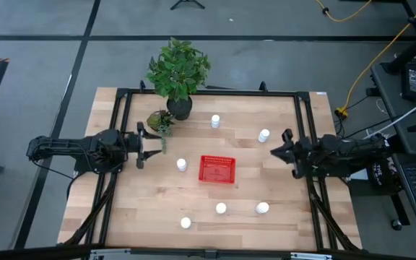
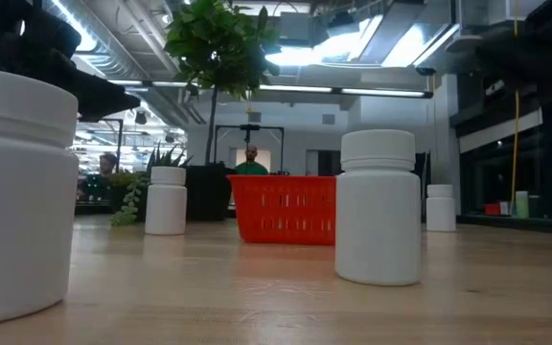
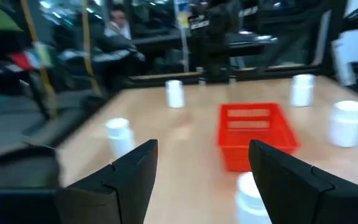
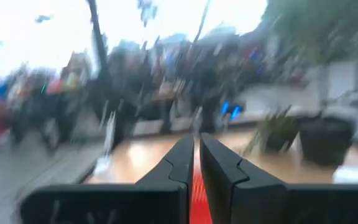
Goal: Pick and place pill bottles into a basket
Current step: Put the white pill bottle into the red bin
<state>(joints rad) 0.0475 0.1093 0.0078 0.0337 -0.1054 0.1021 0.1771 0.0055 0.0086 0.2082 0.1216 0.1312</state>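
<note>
Six small white capped pill bottles [image 1: 182, 165] scattered around small red mesh plastic basket [image 1: 217, 169]. Left gripper [image 1: 155, 141] spread apart left of basket; right gripper [image 1: 273, 152] closed together right of it.

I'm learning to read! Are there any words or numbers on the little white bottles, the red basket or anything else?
None can be read.
Small white cylindrical pill bottles: plain, no label showing.
Small bright red rectangular plastic mesh basket: no writing.
Blue sign in the room behind, left wrist view: too blurred to read.

Red mesh basket [image 1: 217, 170] mid-table, seemingly empty, 6 upright white pill bottles [image 1: 182, 165] scattered around
</note>
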